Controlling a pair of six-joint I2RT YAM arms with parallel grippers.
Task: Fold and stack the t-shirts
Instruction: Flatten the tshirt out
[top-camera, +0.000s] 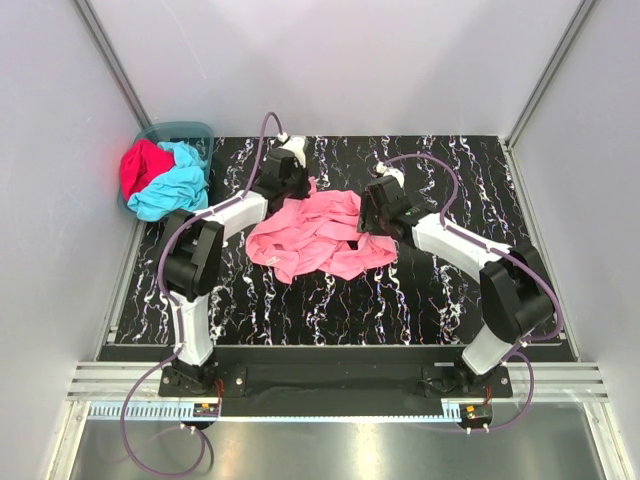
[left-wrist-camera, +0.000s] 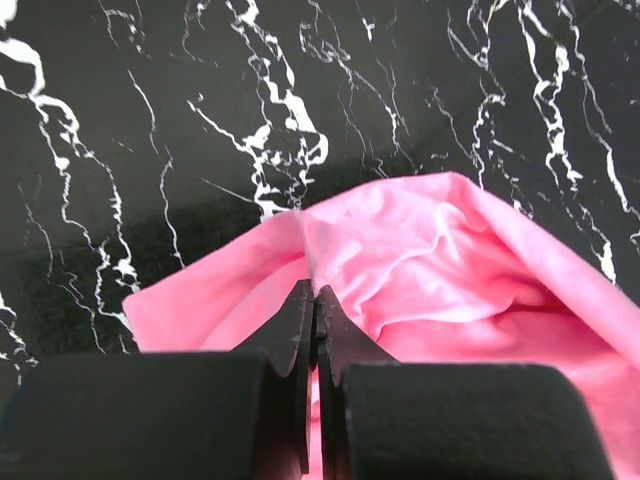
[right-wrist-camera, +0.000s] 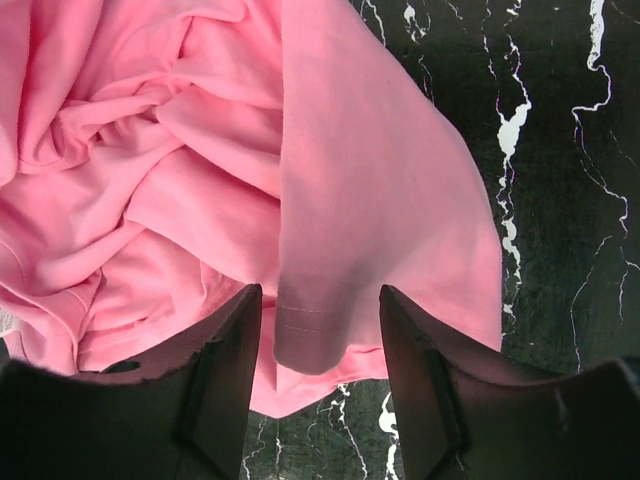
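My left end effector (left-wrist-camera: 313, 290) clenched on edge of crumpled light pink cotton t-shirt (top-camera: 315, 235), centre frame on black marbled desk (top-camera: 420, 300). My right end effector (right-wrist-camera: 320, 292) released, straddling its hemmed fold. Turquoise cotton t-shirt (top-camera: 175, 188) and crimson cotton t-shirt (top-camera: 140, 165) heaped upper left.

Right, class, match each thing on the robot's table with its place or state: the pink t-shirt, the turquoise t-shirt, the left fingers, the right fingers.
1 pink t-shirt
2 turquoise t-shirt
3 left fingers
4 right fingers

A open, astride a pink fold
B crumpled on the marble table
C heaped in the basket
D shut on pink cloth

Pairs: 1-B, 2-C, 3-D, 4-A
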